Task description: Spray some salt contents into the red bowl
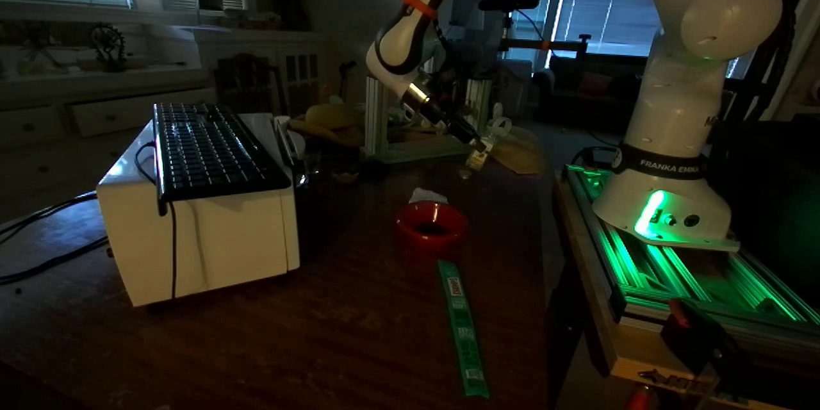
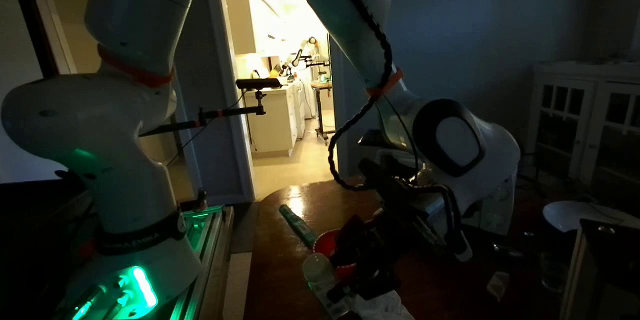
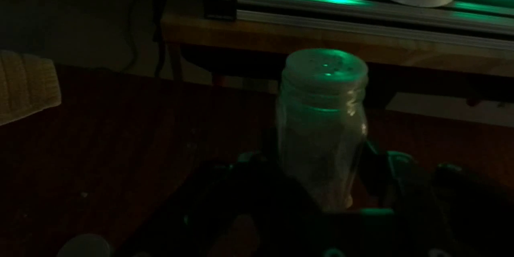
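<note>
The red bowl [image 1: 426,250] stands upright on the dark table in an exterior view; it is partly hidden behind my gripper in an exterior view [image 2: 326,243]. A clear glass salt shaker [image 3: 321,140] with a pale perforated lid is between my gripper's fingers [image 3: 319,150] in the wrist view. My gripper [image 1: 477,143] is shut around the shaker and holds it tilted above the table, beyond the bowl and apart from it, lid end up. The shaker [image 1: 479,157] also shows in an exterior view [image 2: 319,271]. The picture is dark, so finger contact is hard to make out.
A white box-shaped appliance [image 1: 211,243] with a black keyboard [image 1: 211,154] on top stands beside the bowl. A green strip packet [image 1: 462,327] lies near the bowl. A crumpled white piece [image 1: 428,195] lies behind it. A metal frame [image 1: 374,118] and a tan hat [image 1: 333,116] stand farther back.
</note>
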`<action>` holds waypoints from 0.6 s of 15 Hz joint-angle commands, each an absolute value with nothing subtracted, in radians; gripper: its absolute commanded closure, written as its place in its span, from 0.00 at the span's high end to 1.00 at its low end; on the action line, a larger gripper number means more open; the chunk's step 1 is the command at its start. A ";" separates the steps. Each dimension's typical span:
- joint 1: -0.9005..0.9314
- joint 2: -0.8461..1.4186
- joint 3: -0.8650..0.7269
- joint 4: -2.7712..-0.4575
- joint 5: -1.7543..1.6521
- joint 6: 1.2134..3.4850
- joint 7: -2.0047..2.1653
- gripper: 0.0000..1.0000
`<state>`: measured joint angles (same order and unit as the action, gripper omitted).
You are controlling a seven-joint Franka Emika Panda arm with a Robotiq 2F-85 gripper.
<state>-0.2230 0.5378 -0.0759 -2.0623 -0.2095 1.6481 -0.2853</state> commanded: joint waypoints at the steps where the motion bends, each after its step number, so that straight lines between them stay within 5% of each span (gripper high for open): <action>1: -0.209 0.547 -0.081 -2.060 -0.223 1.649 -0.288 0.49; 5: -0.192 0.556 -0.078 -2.059 -0.239 1.651 -0.285 0.49; 6: -0.188 0.573 -0.079 -2.046 -0.246 1.649 -0.283 0.24; 9: -0.193 0.612 -0.081 -1.997 -0.273 1.643 -0.321 0.24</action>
